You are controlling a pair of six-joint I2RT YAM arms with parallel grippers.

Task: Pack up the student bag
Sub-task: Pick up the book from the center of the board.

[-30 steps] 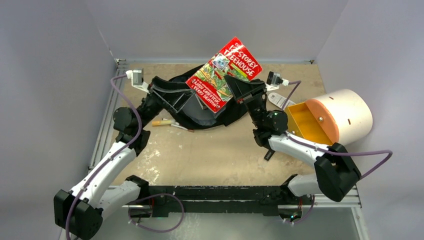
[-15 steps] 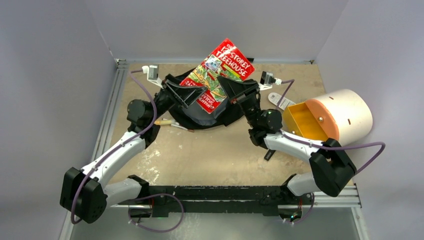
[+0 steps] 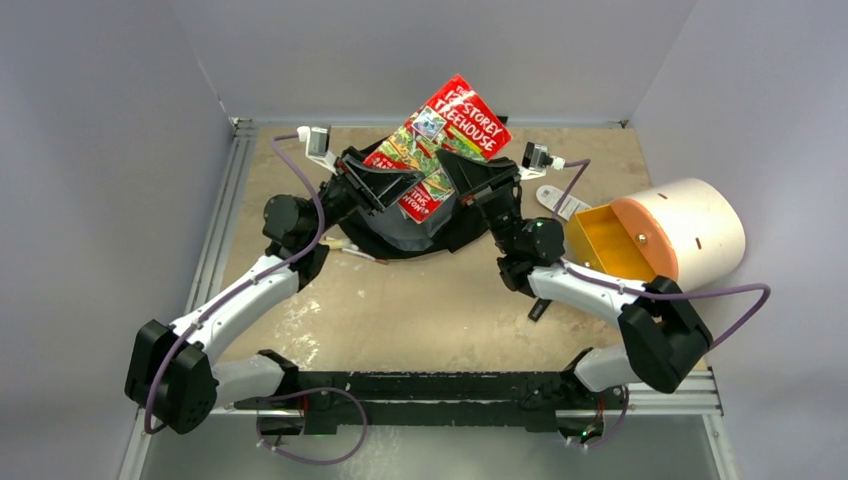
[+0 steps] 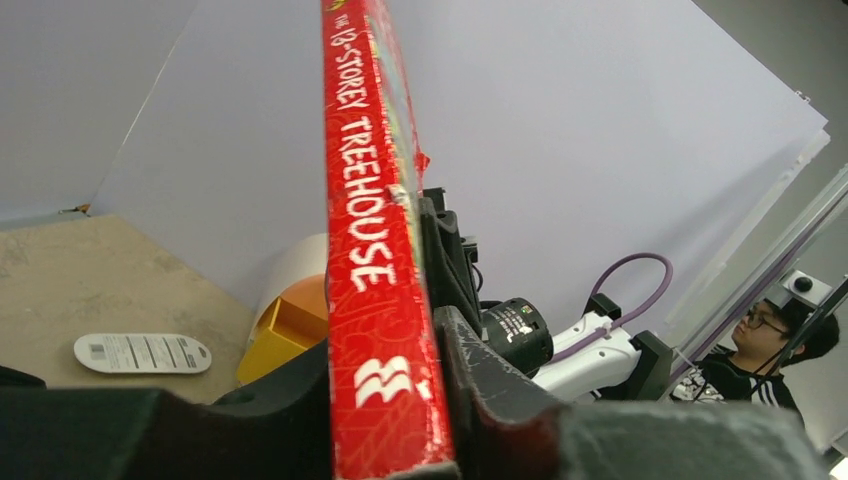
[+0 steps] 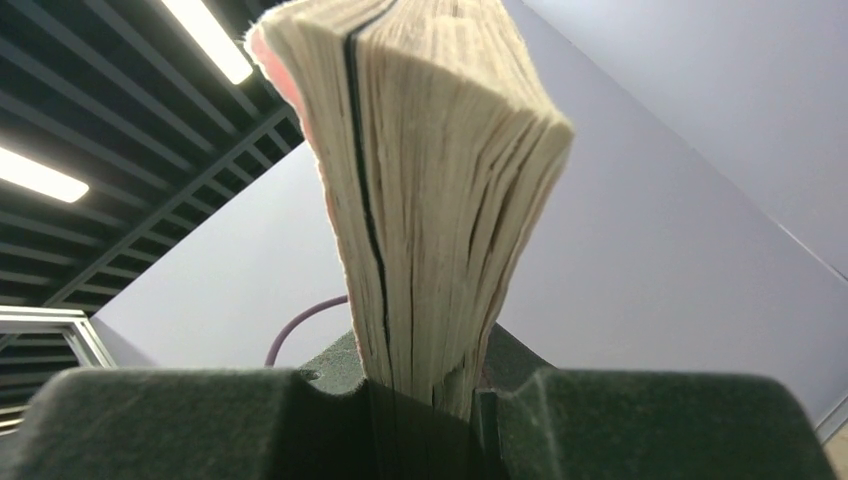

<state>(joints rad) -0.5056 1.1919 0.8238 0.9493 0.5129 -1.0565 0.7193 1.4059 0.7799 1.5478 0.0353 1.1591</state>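
beige tabletop (image 3: 420,300) carries the student bag (image 3: 400,240) near its far edge. left fingers (image 4: 500,420) pinch the red book (image 3: 445,135) at the spine, right fingers (image 5: 200,420) clamp its pages, so it hangs over the bag, probably for sliding inside.

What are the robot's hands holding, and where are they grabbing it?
Both hold the red book. The left gripper pinches its spine, and the right gripper pinches its page edges.
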